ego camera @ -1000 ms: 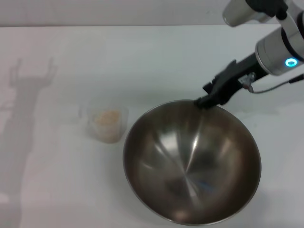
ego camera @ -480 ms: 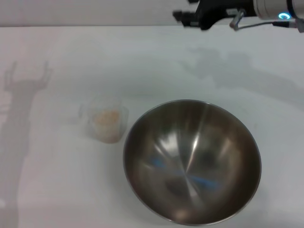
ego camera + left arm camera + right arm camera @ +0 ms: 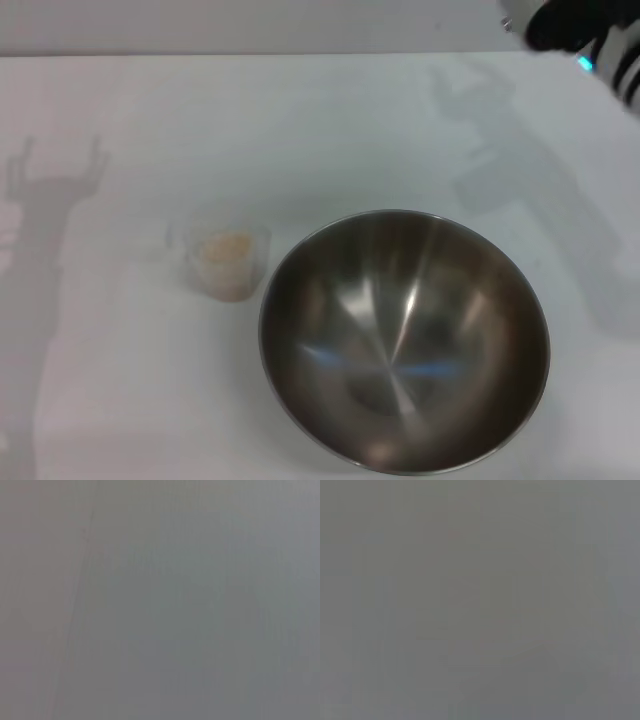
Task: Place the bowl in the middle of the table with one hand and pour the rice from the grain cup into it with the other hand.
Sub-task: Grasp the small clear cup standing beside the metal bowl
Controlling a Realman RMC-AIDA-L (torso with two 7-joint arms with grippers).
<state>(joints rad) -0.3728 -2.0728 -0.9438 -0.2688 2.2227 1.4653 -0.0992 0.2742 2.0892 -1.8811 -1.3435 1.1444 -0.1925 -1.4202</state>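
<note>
The bowl [image 3: 404, 340] is sitting upright on the table [image 3: 300, 130], toward the near edge and somewhat right of the middle, with its near rim reaching almost to the lower limit of the head view; its shiny inside is lying empty, showing only pale streaks of reflected light; the grain cup [image 3: 226, 260] is standing upright just beside the bowl on its left, a narrow strip of white tabletop showing between the two, so they are sitting close but apart; the rice [image 3: 225, 249] is lying inside the cup as a pale beige heap; nothing is touching either the cup or the bowl; part of the right arm [image 3: 590, 40] is showing only at the far right corner of the table, as a dark and white piece with a small blue light, well apart from the bowl, and whether its gripper is released or clenched cannot be told, since the fingers are lying outside the view; the left arm is not showing in the head view, though a fork-shaped shadow [image 3: 55, 175] is falling on the table near the left edge; both wrist views are giving only a flat grey field in which nothing can be made out.
</note>
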